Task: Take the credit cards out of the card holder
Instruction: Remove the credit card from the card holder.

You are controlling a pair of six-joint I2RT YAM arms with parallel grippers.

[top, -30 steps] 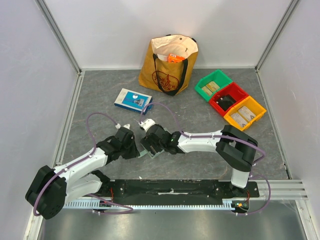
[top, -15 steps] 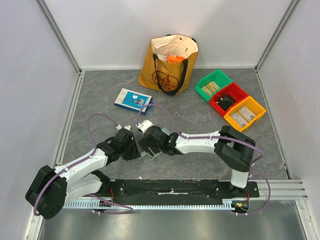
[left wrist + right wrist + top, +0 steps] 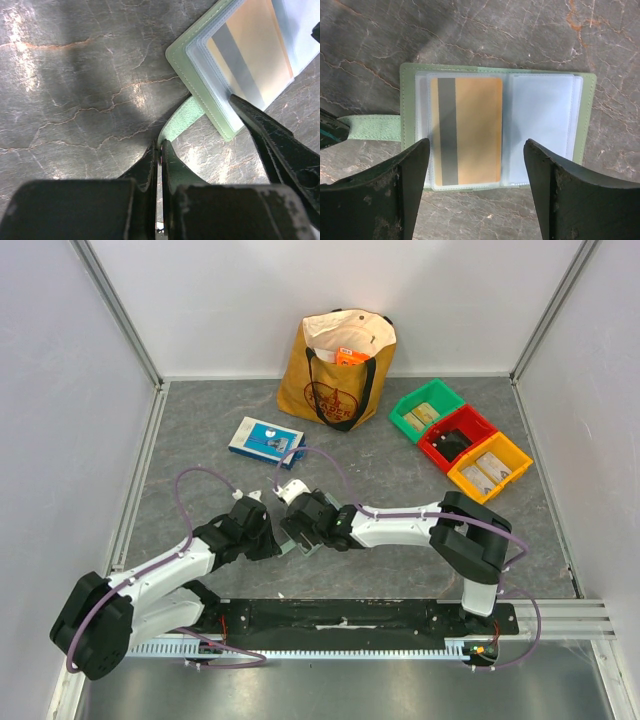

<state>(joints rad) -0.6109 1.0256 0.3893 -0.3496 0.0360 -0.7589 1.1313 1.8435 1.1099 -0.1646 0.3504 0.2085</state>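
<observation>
Left fingers have drawn together since a second ago, and the right wrist has edged slightly closer to the left one above the card holder (image 3: 408,100). The card holder lies opened flat on the grey stone-patterned table (image 3: 530,30), between the two wrists in the top view, its clear pockets facing up. The left gripper (image 3: 160,148) sits just off the holder's strap side with its fingers clenched on the tip of the pale green strap (image 3: 183,119), which curves from the holder's edge down into the pinch. The right gripper (image 3: 476,144) hangs over the holder with its fingers spread wide and grasping nothing; from its wrist camera one finger stands at the near edge of the strap-side pocket and the other at the near edge of the far pocket, so the open holder lies in the gap between them. An orange credit card (image 3: 475,125) with a grey stripe sits fully inside the strap-side pocket, nearer that finger. The far pocket looks pale, and its content cannot be told. From the left wrist view one of the right fingers (image 3: 280,150) reaches to the holder's pocket edge; whether it touches cannot be told.
</observation>
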